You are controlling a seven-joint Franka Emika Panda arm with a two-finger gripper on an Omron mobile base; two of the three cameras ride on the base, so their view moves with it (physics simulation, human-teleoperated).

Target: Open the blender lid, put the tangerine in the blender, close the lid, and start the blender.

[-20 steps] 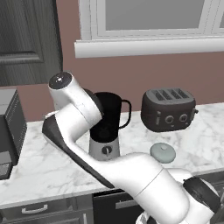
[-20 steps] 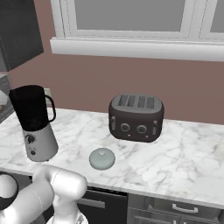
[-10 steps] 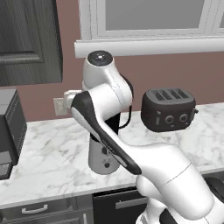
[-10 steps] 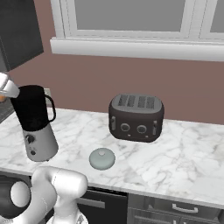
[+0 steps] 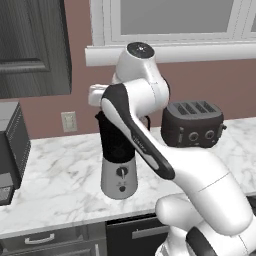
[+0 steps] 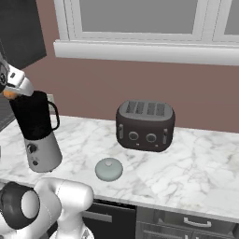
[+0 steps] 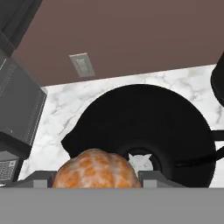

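We are seeing the gripper grasping the tangerine, mottled orange, above the open black blender. The blender lid is lying on the white marbled bench near the dark toaster, under a window.

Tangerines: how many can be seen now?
1: the tangerine is in the gripper, above the open blender. Others could be hidden.

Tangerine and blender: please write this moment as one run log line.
step: put fruit in | pincer: shut on tangerine | position: above open blender | lid: off, on counter | next: release
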